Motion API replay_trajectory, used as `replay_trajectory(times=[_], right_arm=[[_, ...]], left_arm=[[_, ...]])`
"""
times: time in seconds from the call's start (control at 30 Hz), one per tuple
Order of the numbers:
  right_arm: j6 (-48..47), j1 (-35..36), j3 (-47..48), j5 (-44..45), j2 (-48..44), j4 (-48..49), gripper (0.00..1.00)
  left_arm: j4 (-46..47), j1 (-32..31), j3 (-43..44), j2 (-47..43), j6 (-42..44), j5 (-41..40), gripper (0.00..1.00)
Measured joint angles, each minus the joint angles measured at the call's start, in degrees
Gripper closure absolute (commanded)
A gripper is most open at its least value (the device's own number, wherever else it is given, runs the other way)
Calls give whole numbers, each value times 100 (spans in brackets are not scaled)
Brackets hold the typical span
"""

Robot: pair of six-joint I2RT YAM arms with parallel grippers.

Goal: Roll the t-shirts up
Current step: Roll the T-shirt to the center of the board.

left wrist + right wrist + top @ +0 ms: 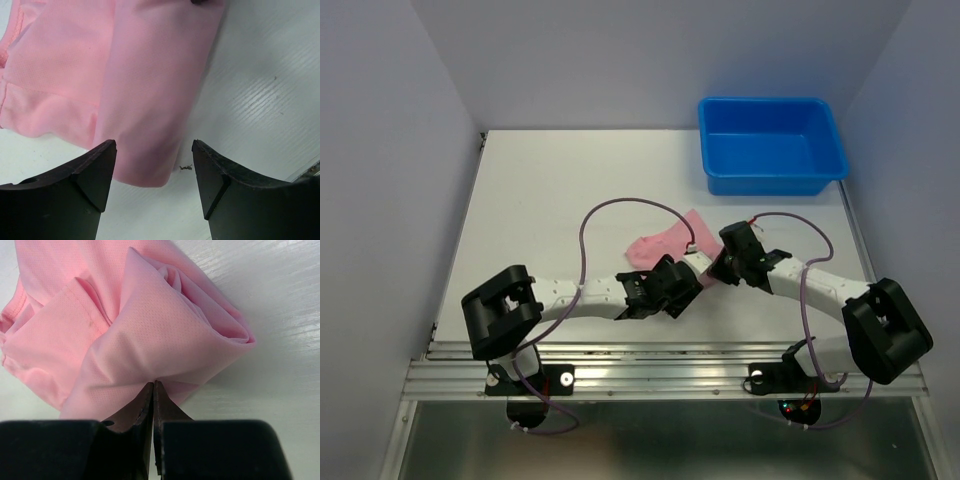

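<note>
Left gripper (154, 150): the jaws stand apart and hold nothing; it hangs just above the near end of a folded band of the shirt.
Right gripper (152, 385): the jaws are pressed together and pinch a fold of pink cloth at their tips; the cloth rises to them like a small tent.
T-shirt (665, 243): light pink, lying on the table (550, 200) right of its middle, between and just beyond the two grippers; it is a loose folded bundle, not a neat roll.
Handling: I judge it very light, thin and soft. It sags wherever nothing supports it, and it probably slides easily on the smooth top. It is not fragile.
Where to hold: best at a folded edge, through all layers, one gripper near each end; a pinch on one layer would only pull that layer out.
Bin (775, 183): blue, at the far right, only just clear of the shirt.
</note>
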Motion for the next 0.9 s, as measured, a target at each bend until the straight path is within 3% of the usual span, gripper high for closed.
replay_trajectory(times=[0.4, 0.7, 0.83, 0.87, 0.9], right_arm=[[-2, 0, 0, 0, -4, -2, 92], [0, 0, 0, -15, -4, -2, 92], [-2, 0, 0, -15, -33, -20, 89], [-2, 0, 0, -15, -48, -31, 89], [-4, 0, 0, -15, -107, -52, 89]], left_arm=[[201, -15, -59, 245, 9, -39, 28], [68, -26, 282, 890, 20, -448, 39], [42, -20, 417, 1016, 17, -498, 65], [35, -15, 442, 1029, 28, -498, 85], [33, -9, 466, 1029, 7, -466, 95]])
